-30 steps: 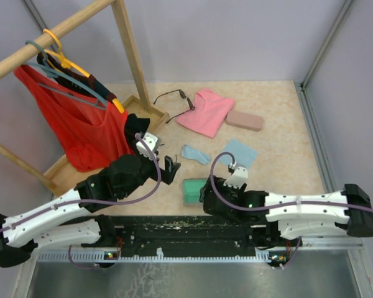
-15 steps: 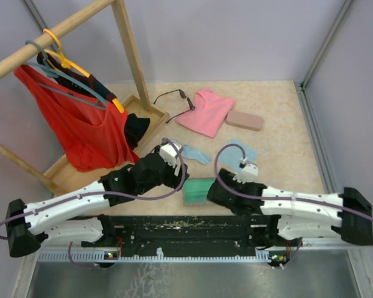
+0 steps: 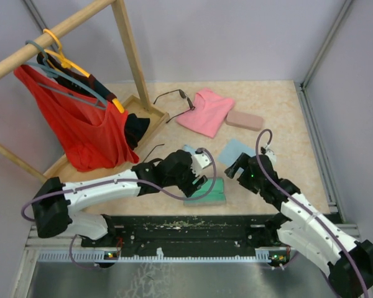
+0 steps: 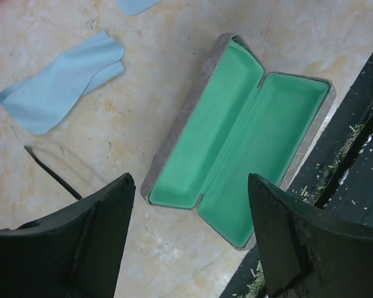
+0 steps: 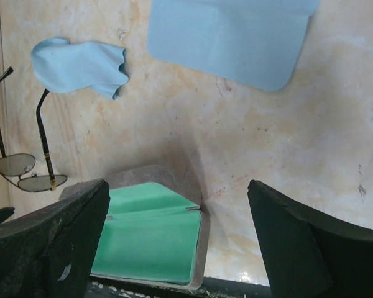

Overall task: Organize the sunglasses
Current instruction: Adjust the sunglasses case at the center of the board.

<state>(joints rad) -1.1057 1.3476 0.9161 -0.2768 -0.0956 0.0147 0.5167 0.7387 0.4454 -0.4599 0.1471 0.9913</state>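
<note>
Top view: left pincer (image 3: 199,182) seen spread, nothing held, over open green-lined case (image 3: 214,191) at lower centre. Right pincer (image 3: 235,167) spread, empty, just right of case, by flat blue cloth (image 3: 237,149). One sunglasses pair (image 3: 174,96) laid at upper centre beside pink garment (image 3: 205,112); second pair (image 3: 151,151) left of centre, mostly hidden by left arm (image 3: 105,186).

Left wrist view: case shown lid-open on counter (image 4: 155,56); crumpled blue cloth (image 4: 62,81) at upper left.

Right wrist view: second pair seen at left edge, apart from case.

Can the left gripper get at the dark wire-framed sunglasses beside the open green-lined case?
Probably yes: the left gripper hangs open nearby, and the dark wire-framed sunglasses lie uncovered beside the green-lined case.
</note>
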